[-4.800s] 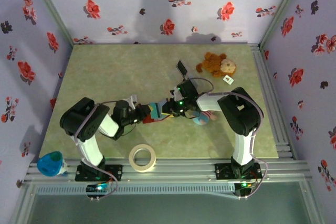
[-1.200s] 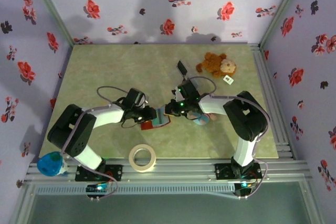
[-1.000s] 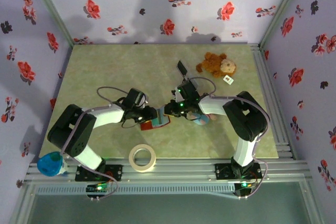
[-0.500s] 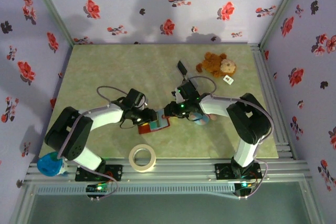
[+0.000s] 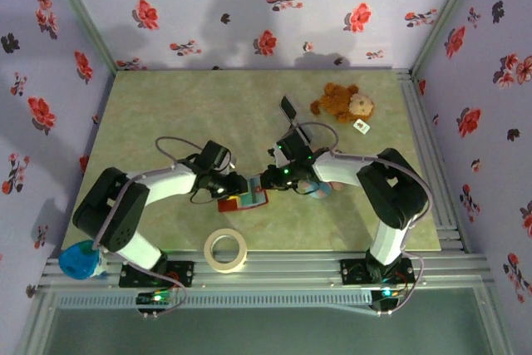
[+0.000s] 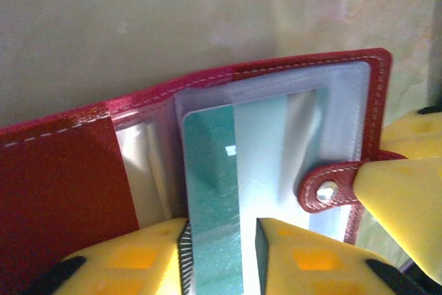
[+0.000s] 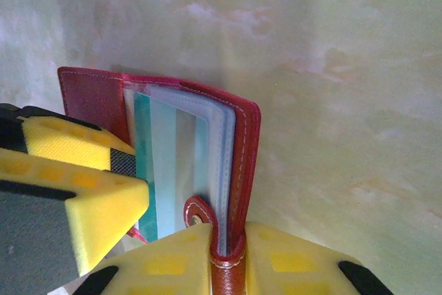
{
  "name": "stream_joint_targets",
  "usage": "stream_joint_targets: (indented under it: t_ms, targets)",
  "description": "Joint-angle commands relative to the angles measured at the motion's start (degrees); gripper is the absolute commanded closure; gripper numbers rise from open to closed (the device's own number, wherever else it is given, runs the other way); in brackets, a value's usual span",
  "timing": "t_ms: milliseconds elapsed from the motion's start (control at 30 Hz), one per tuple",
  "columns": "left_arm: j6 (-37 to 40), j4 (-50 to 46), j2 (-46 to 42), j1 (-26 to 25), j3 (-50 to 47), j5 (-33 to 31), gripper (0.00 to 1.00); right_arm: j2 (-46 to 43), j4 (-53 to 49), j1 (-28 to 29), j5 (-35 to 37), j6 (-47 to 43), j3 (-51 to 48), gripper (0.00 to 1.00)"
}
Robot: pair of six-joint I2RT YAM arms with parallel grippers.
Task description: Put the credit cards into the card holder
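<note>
Insertion looks half done: the left gripper [image 6: 219, 243] is part open over a thin teal plastic card [image 6: 210, 170], its end inside a clear pocket [image 6: 338, 122] of the small red folding wallet [image 6: 62, 177] lying mid-table [image 5: 166, 114]. The right gripper [image 7: 228, 243] clamps the wallet's cover. Next: slide the card deeper, squarely.

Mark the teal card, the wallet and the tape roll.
teal card [image 6: 214, 191], left wrist view, middle of its face.
wallet [image 6: 62, 184], left wrist view, red outer flap.
tape roll [image 5: 210, 252], top view, left side of the ring.
</note>
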Motion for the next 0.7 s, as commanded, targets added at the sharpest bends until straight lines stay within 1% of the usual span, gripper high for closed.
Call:
stream_joint_targets:
  t_ms: [0,100,267,333,433,533,667]
  targets:
    - [0.10,2.59,1.40,-1.00,2.17,2.54,0.71,0.73,0.72,1.58,-0.05,-0.15,0.39,0.83]
    - [0.31,1.67,2.33,-1.68,3.73,3.09,0.71,0.83,1.20,2.04,-0.12,0.64,0.23,0.84]
    - [-0.93,1.78,2.66,-3.00,4.65,3.60,0.61,0.15,3.57,2.66,-0.19,2.33,-0.88,0.85]
    - [-2.00,2.82,2.99,-3.60,4.86,4.81,0.60,0.20,3.72,2.60,-0.25,3.00,-0.89,0.87]
    - [-3.65,3.70,3.04,-4.46,4.87,4.89,0.58,-0.27,4.25,2.73,-0.29,3.56,-1.05,0.88]
    - [-5.62,4.46,3.77,-4.57,4.65,4.89,0.53,-0.60,5.40,2.75,0.19,4.52,-1.74,0.89]
    - [-8.73,7.52,4.79,-5.10,3.21,5.67,0.53,-0.50,5.58,2.79,0.68,4.90,-2.11,0.87]
